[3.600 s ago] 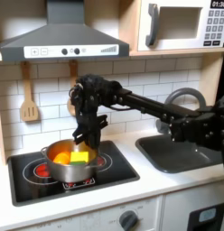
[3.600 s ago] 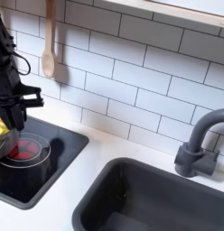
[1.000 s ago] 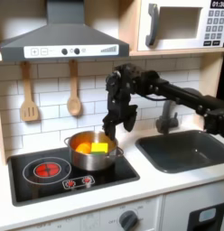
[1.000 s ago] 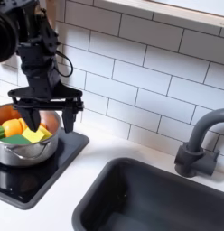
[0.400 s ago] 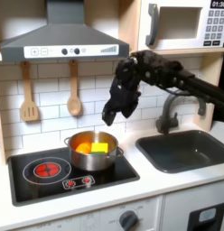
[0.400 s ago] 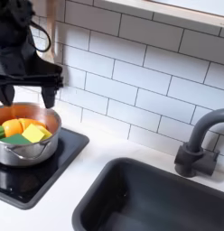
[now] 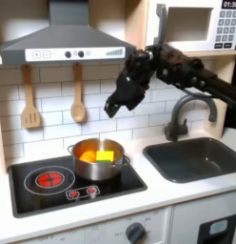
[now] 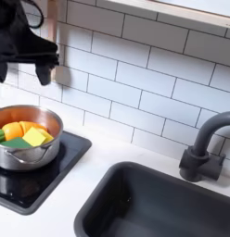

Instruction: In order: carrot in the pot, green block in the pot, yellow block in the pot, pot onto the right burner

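I see the pot point(image 7: 98, 159) sitting on the burner at the first exterior view's right of the black stovetop point(image 7: 53, 191), next to the red-ringed burner point(image 7: 49, 178) on that view's left. My gripper point(image 7: 114, 108) hangs well above the pot, clear of it, nothing in it; fingers look wide apart, though dark and blurred. The first exterior view gives me the hood, a wooden spoon and a slotted wooden spatula on the wall and the microwave point(image 7: 192, 26). The second exterior view gives me the pot's point(image 8: 19, 153) contents much better: yellow block point(image 8: 35, 137) in front, green block point(image 8: 6, 143) a sliver at the second exterior view's left beside it, carrot point(image 8: 16, 130) behind them, orange, lying roughly across the pot, tip end not clear. Gripper point(image 8: 43, 65) there is a dark shape at top left, above the pot. Sink point(image 8: 172, 209) and faucet point(image 8: 202, 148) sit to the second exterior view's right
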